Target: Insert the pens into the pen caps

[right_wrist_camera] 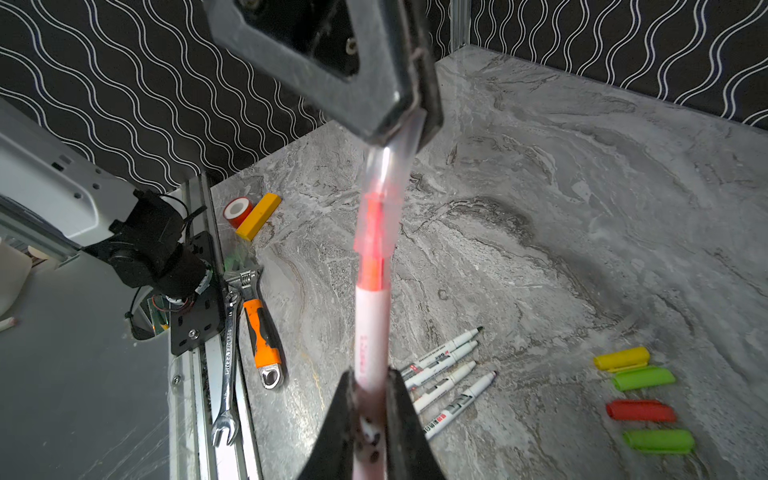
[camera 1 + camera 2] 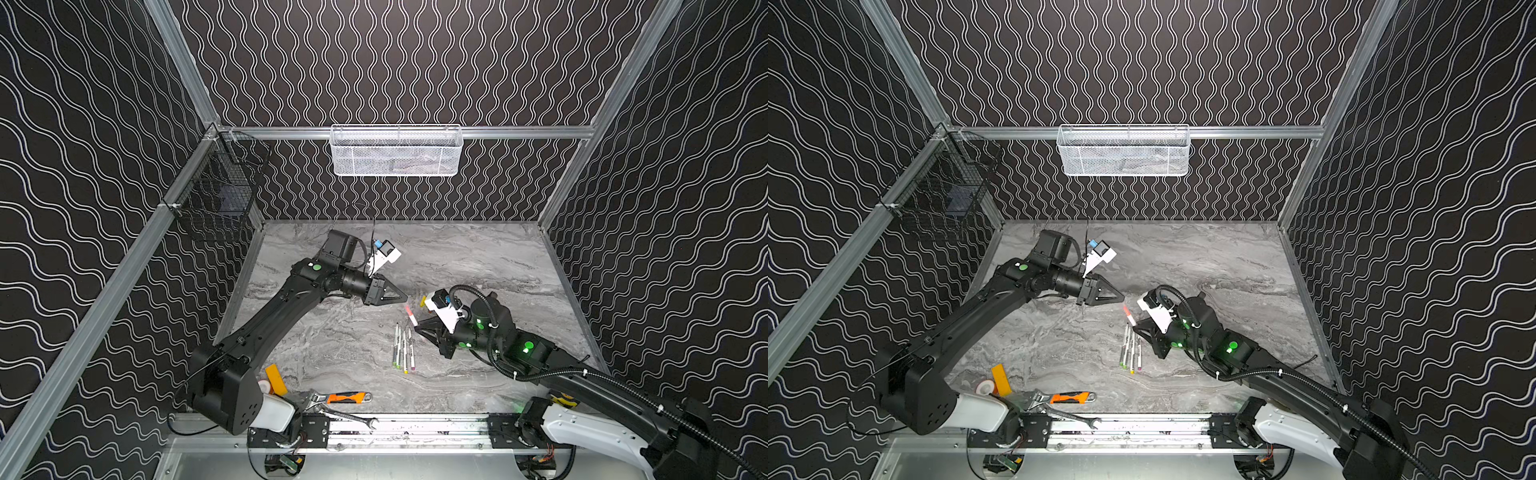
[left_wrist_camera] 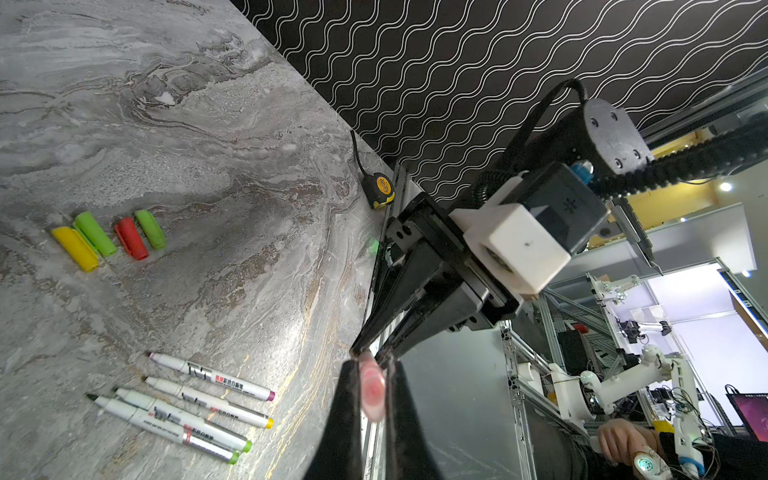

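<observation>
My right gripper (image 1: 371,378) is shut on a white-pink pen (image 1: 372,324) with a red nib end, held above the table (image 2: 478,266). My left gripper (image 1: 409,120) is shut on a clear cap (image 1: 384,183) that sits partly over that red end. In both top views the grippers (image 2: 406,297) (image 2: 417,328) face each other tip to tip along the pen (image 2: 1128,316). Several uncapped pens (image 3: 195,403) lie side by side on the table. Yellow (image 3: 75,248), green (image 3: 94,232), red (image 3: 131,238) and green (image 3: 150,229) pen caps lie in a row, mostly hidden behind the right arm in the top views.
An orange-handled wrench (image 2: 347,397) and a steel spanner (image 2: 349,415) lie at the front edge, with a yellow block (image 2: 276,379) and a tape roll (image 1: 237,211) beside the left arm's base. A tape measure (image 3: 380,189) lies by the right wall. A white basket (image 2: 395,150) and a black one (image 2: 220,187) hang on the walls.
</observation>
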You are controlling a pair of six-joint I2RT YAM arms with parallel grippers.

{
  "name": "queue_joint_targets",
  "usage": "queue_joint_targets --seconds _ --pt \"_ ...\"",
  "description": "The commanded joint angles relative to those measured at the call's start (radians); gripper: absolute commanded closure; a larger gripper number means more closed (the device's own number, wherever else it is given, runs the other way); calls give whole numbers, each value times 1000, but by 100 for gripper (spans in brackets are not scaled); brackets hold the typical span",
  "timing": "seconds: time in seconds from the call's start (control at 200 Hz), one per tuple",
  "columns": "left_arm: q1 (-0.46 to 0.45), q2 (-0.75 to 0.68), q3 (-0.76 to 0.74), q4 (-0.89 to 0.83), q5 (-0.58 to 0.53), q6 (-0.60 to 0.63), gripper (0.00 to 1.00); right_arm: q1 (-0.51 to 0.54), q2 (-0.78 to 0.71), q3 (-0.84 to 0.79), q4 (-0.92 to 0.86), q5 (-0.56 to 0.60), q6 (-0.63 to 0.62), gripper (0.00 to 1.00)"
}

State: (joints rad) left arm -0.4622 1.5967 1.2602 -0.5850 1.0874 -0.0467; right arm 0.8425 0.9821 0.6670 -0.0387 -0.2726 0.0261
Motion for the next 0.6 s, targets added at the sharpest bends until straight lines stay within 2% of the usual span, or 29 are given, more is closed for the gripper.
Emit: queue_joint_targets --seconds 0.0,0.596 --pt "-7 6 6 -1 24 26 100 0 9 12 79 31 -5 86" --pt "-55 27 22 -81 -51 101 100 -1 64 62 157 88 -37 86"
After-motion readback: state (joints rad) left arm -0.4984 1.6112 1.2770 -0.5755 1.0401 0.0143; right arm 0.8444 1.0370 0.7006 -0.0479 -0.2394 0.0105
